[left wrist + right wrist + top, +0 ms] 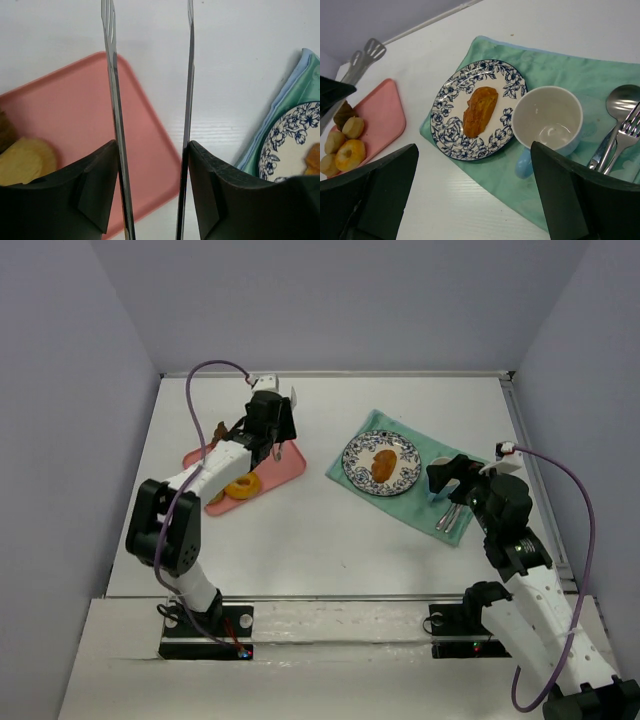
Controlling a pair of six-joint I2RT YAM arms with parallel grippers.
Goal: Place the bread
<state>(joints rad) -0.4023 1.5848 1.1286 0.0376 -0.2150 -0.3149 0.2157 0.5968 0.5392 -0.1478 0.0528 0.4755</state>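
Note:
The bread (pixel 383 462) is an oval orange-brown bun lying on the blue-flowered plate (pixel 357 462). The right wrist view shows it at the plate's middle (pixel 480 110). Its edge shows at the far right of the left wrist view (pixel 314 159). My left gripper (pixel 272 425) is over the far right corner of the pink tray (pixel 288 468). It is part open, holding metal tongs (pixel 116 100), whose arms stand apart with nothing between them. My right gripper (pixel 447 478) is open and empty, beside the plate over the green mat (pixel 410 502).
The pink tray holds yellow rolls (pixel 242 485) and a dark pastry (pixel 218 430). A white cup (pixel 547 120), a spoon (pixel 620 97) and a fork (pixel 625 125) lie on the mat right of the plate. Walls close in the table on three sides.

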